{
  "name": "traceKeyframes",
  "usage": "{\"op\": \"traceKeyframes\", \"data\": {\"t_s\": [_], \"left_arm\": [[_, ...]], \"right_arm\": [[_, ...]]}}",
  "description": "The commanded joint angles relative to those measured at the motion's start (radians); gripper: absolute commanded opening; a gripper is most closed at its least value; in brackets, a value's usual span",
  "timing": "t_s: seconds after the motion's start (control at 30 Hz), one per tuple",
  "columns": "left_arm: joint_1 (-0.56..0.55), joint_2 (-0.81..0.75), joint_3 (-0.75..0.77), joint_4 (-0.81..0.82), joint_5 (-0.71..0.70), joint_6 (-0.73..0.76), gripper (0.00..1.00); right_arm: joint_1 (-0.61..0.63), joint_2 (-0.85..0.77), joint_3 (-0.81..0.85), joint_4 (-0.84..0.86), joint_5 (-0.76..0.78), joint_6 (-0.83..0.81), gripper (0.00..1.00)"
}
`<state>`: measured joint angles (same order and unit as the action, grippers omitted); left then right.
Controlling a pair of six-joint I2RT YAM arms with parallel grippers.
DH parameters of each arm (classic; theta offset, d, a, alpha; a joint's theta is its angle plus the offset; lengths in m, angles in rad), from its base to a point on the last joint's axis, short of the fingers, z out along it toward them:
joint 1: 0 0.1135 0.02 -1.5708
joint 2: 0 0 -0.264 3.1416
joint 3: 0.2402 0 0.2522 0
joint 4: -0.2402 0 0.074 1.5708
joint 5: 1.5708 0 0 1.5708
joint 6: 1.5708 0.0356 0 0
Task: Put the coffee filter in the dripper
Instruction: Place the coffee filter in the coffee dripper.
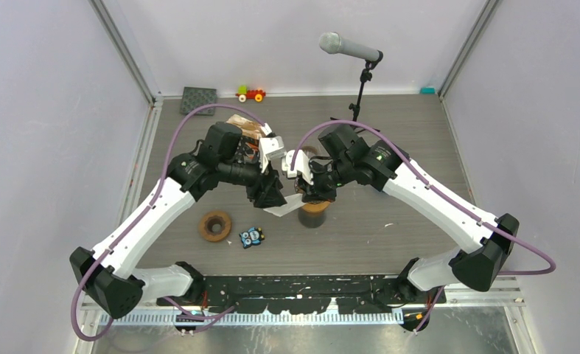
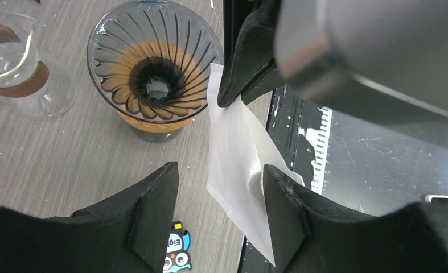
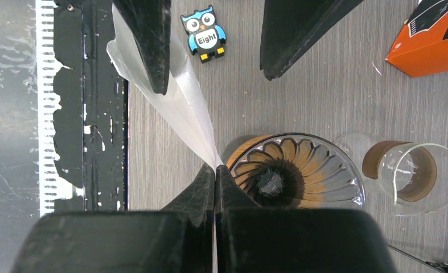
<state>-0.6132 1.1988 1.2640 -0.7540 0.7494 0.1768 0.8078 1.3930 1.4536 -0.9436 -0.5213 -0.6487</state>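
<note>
A white paper coffee filter (image 2: 233, 148) hangs in the air between my two grippers, just beside the glass dripper (image 2: 156, 68) on its brown base. My right gripper (image 3: 216, 169) is shut on the filter's (image 3: 184, 108) pointed corner, right at the dripper's (image 3: 301, 176) rim. My left gripper (image 2: 219, 168) is open with the filter's wide end between its jaws, lying against one finger (image 2: 284, 210). From above, the filter (image 1: 279, 210) shows left of the dripper (image 1: 314, 210), under the left gripper (image 1: 268, 193) and the right gripper (image 1: 301, 193).
A glass carafe (image 3: 409, 170) with a brown collar stands beside the dripper. An owl sticker (image 1: 251, 237) and a brown ring (image 1: 215, 226) lie near the front. An orange box (image 3: 432, 34), a microphone stand (image 1: 359, 96) and a small toy (image 1: 250, 94) are farther back.
</note>
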Motion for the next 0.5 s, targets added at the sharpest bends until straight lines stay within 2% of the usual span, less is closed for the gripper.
{"op": "traceKeyframes", "data": {"t_s": [0.0, 0.17, 0.27, 0.47], "left_arm": [[-0.002, 0.012, -0.004, 0.049, 0.034, -0.026, 0.58], [-0.003, 0.016, 0.001, 0.056, 0.048, -0.037, 0.57], [-0.003, 0.020, 0.005, 0.057, 0.057, -0.040, 0.53], [-0.003, 0.048, 0.013, 0.057, 0.079, -0.046, 0.28]], "right_arm": [[0.002, -0.020, 0.028, 0.022, 0.003, 0.011, 0.01], [0.002, -0.025, 0.018, 0.029, 0.013, 0.010, 0.00], [0.002, -0.023, 0.019, 0.031, 0.013, 0.011, 0.01], [0.002, -0.026, 0.022, 0.027, 0.006, 0.015, 0.00]]}}
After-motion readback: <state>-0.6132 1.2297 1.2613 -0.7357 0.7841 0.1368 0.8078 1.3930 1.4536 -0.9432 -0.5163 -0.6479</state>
